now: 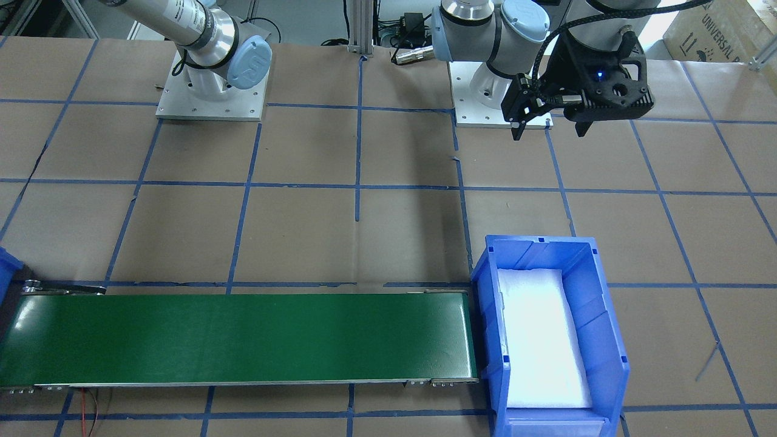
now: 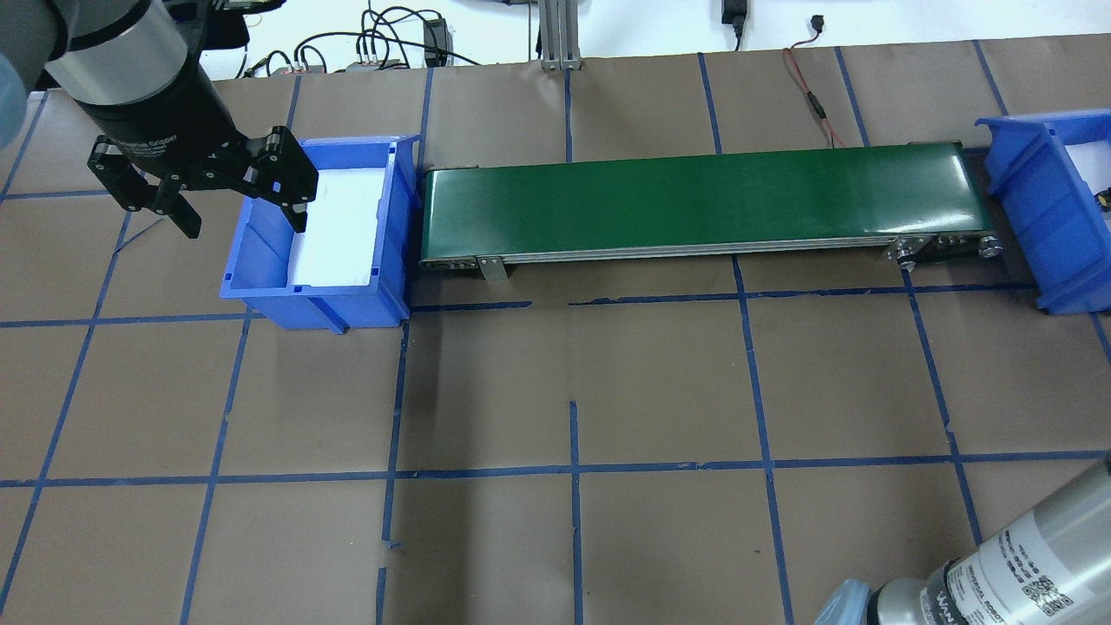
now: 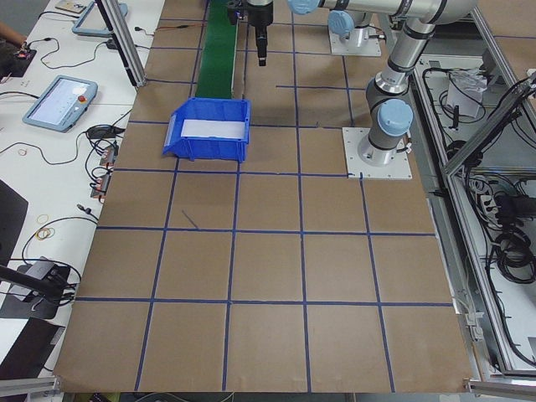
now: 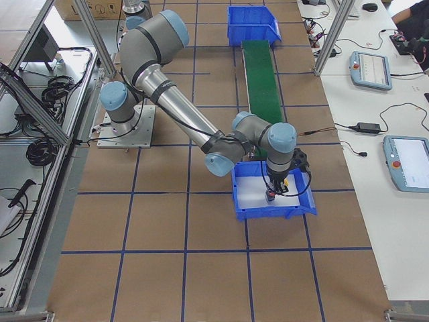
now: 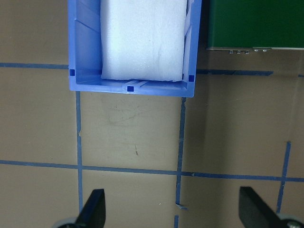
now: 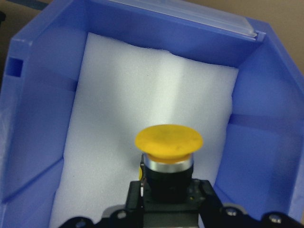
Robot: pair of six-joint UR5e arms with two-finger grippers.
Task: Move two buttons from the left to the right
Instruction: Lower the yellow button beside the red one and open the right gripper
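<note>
My right gripper (image 6: 167,192) is shut on the black body of the yellow-capped button (image 6: 168,141) and holds it upright over the white foam inside the right blue bin (image 6: 38,118). The exterior right view shows this gripper (image 4: 271,191) down in that bin (image 4: 295,204). The red-capped button shows in no view. My left gripper (image 2: 239,213) is open and empty. It hangs over the table short of the left blue bin (image 2: 260,295), whose foam pad holds nothing. In the left wrist view both fingertips (image 5: 92,209) are spread wide over bare table short of that bin (image 5: 85,61).
A green conveyor belt (image 2: 694,200) runs between the two bins, its ends close to each. It also shows in the front-facing view (image 1: 243,337) beside the left bin (image 1: 601,340). The table is brown paper with blue tape lines. Cables and control tablets lie beyond the far edge.
</note>
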